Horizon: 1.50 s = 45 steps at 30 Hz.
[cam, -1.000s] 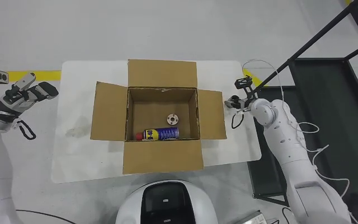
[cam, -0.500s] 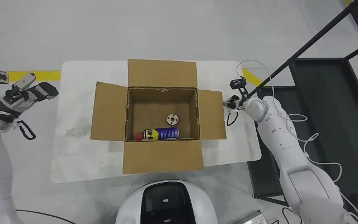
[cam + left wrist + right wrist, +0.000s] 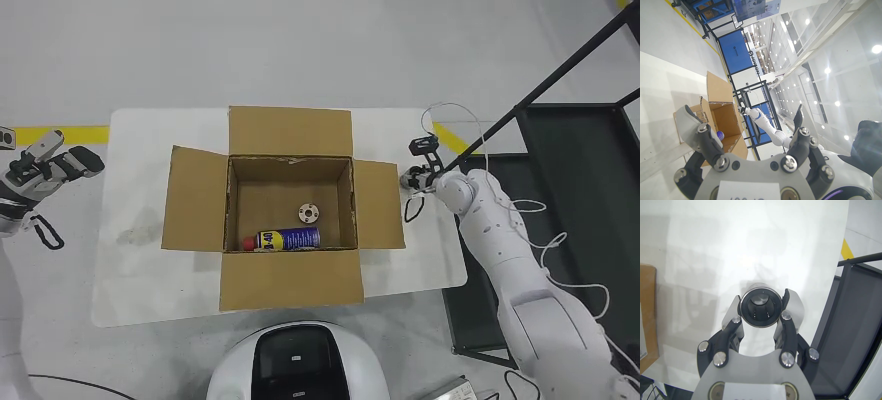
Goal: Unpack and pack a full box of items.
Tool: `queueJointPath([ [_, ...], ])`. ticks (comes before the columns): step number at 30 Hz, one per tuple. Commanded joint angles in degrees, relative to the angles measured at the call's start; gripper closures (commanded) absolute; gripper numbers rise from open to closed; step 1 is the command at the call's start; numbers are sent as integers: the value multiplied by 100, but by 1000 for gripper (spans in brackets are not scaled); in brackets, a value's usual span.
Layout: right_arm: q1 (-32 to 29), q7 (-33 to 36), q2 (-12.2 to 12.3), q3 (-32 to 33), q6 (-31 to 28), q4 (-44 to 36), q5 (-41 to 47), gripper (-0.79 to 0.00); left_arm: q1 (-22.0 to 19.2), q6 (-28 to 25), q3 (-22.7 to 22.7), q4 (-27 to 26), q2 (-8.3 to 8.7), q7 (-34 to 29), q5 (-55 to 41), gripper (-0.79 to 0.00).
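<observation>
Pale grey floor (image 3: 300, 50), yellow line (image 3: 90, 131), dark metal rack (image 3: 590, 160), blue panels (image 3: 734, 51), bright ceiling lights (image 3: 827, 70).

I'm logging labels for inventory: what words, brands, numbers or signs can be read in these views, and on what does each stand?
Spray can in the cardboard box: label lettering too small to read.
Sticker on the box's wall: too small.
White label on the left gripper mount: cut off.
Blue panel: white logo, sideways, unclear.
Linear bearing in the right gripper: no print.

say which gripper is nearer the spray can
Right. The right gripper is just past the box's flap from the spray can; the left gripper is beyond the table's opposite edge.
</observation>
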Motion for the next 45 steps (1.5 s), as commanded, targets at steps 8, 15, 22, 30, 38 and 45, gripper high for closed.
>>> queueJointPath([
  [8,-622,37,256,759,-161,-1329,263,0,0,0,0,0,0,0,0,-785],
  [15,-1483,61,415,1339,-277,-3360,404,0,0,0,0,0,0,0,0,-785],
  [22,-2007,291,417,1039,-679,-5164,555,0,0,0,0,0,0,0,0,-785],
  [30,-1729,548,273,-121,-745,-5448,553,0,0,0,0,0,0,0,0,-785],
  [38,-1641,573,235,-323,-753,-5319,653,0,0,0,0,0,0,0,0,-785],
  [45,-1641,573,235,-323,-753,-5319,653,0,0,0,0,0,0,0,0,-785],
])
